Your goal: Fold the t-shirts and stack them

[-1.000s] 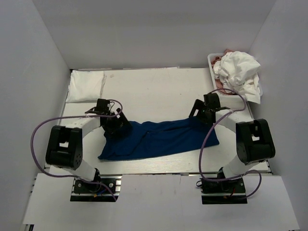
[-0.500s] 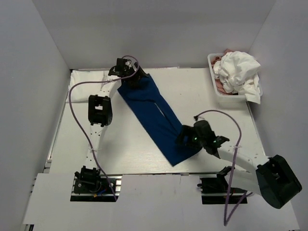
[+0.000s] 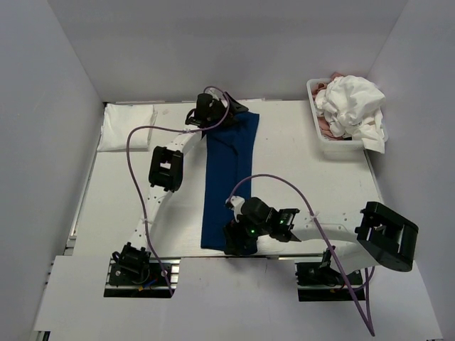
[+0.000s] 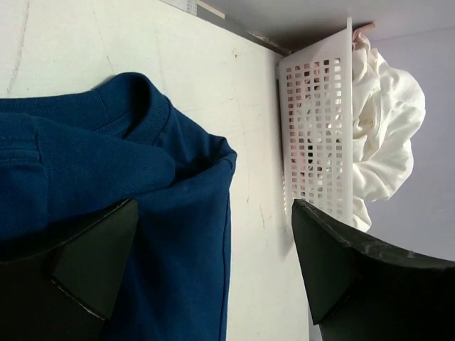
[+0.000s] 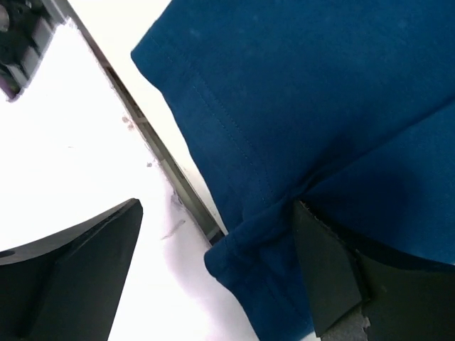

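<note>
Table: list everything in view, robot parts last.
navy t-shirt: one, navy blue, long strip from far centre to near edge
folded white cloth: one, white, far left corner
basket: one, white lattice, far right
white t-shirt: one heap, white, spilling over basket
pink cloth: one, dusty pink, in basket beneath white heap
table: one, white
left tool: one, black, open, over navy collar
right tool: one, black, open, over navy hem at near edge
</note>
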Controlling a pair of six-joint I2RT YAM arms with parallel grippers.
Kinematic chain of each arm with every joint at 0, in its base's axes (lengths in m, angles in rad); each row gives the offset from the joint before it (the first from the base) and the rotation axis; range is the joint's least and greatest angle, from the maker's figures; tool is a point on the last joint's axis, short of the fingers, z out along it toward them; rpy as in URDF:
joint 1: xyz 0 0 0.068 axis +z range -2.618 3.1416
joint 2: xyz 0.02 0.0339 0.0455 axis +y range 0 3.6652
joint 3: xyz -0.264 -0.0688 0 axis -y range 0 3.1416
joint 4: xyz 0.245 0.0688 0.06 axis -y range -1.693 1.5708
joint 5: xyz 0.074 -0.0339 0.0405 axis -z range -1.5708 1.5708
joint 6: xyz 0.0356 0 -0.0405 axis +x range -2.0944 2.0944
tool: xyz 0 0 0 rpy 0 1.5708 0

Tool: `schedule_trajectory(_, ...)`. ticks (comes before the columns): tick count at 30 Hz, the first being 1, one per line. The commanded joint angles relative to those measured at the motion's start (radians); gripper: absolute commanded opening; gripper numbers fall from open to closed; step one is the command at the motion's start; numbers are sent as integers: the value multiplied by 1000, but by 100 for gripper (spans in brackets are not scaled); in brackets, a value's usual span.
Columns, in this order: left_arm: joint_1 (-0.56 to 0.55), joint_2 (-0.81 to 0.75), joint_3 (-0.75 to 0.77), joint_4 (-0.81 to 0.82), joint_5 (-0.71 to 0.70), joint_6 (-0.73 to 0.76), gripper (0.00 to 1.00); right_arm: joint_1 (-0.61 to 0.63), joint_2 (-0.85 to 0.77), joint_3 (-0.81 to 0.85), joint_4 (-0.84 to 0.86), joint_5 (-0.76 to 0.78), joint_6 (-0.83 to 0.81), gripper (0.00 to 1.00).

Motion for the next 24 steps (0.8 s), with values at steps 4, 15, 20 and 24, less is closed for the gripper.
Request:
schedule_trajectory(4, 16, 16, -38, -107, -128, 17, 100, 53, -35, 79, -233, 96, -84, 90)
schedule_trajectory(15, 38, -496, -181, -357, -155, 281, 100, 53, -443, -2, -167, 270, -137, 90)
schedule_trajectory(20, 2, -855, -519, -488, -201, 428, 100, 47, -473, -10, -314, 404, 32, 90)
schedule_trajectory(24, -9, -1120, -950, -528, -281, 432, 100, 41, -441, -13, -434, 463, 152, 90)
